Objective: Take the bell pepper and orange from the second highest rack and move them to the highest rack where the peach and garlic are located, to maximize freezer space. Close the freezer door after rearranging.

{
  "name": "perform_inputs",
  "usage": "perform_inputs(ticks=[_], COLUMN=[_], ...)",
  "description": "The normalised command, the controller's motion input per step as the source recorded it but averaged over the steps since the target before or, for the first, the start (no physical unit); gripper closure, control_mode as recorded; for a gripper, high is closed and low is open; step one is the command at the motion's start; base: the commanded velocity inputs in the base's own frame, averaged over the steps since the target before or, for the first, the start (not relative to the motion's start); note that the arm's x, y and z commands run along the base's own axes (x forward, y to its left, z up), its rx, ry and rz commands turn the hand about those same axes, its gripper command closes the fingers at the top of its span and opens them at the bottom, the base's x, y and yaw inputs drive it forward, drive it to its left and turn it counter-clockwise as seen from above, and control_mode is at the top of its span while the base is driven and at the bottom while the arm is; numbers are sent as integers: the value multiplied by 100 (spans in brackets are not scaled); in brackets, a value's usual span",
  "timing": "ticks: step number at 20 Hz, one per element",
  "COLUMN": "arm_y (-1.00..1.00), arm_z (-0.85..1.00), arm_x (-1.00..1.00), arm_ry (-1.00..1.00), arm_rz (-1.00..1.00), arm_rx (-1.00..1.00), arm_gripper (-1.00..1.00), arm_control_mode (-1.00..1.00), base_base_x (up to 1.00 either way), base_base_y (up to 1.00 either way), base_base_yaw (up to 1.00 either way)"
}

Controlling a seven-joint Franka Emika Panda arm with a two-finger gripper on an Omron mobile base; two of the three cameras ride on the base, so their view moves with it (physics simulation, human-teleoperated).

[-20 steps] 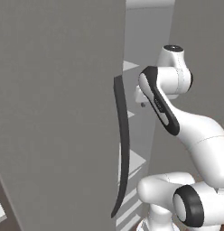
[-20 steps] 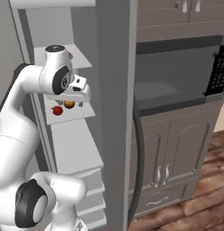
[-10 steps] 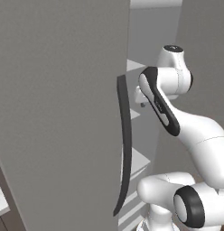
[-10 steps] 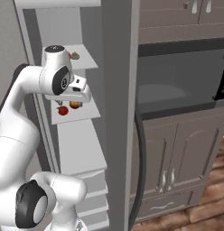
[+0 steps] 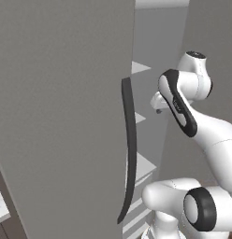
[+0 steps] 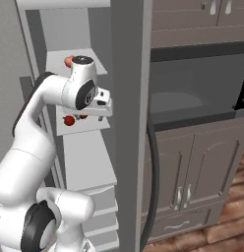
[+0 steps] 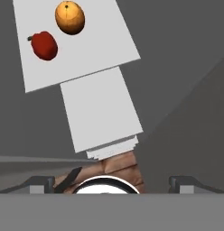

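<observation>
Progress is sitting at the very start, operator: you are looking at a bell pepper (image 7: 44, 45) and an orange (image 7: 70, 17) that are both lying on the second highest rack (image 7: 100, 45), and nothing is being carried yet. In the hand view the two are resting between the left edge and the middle of that rack, the pepper just beside the orange, apart from it. In the right base view you are seeing a reddish fruit on the highest rack (image 6: 57, 60), near its left edge; which fruit it is, you cannot tell at that size. The gripper (image 6: 105, 104) is hovering with its fingers spread wide and empty, above the second rack's front edge and well short of either fruit.

Both moves and the closing are remaining. The freezer door (image 5: 61, 116) is standing open, so you are judging the last step untouched.

The racks are reading as flat, pale, smooth slabs with crisp straight edges. The pepper is looking glossy red and lumpy with a short dark stem; the orange is round and dimpled. The door is a matte grey panel carrying a long, slightly curved black handle (image 5: 129, 149).
</observation>
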Motion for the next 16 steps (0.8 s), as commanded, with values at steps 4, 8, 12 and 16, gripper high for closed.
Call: perform_inputs(ticks=[4,8,12,16], arm_y=[-64,-59,-65,-37], arm_z=[-16,-8,-4,0], arm_x=[0,0,4,15], arm_ry=[0,0,0,-1], arm_rz=[8,0,0,0], arm_rx=[0,0,0,7], arm_gripper=[-100,-100,-100,-100], arm_control_mode=[-100,-100,-100,-100], base_base_x=[0,0,0,0], base_base_y=[0,0,0,0], base_base_yaw=[0,0,0,0])
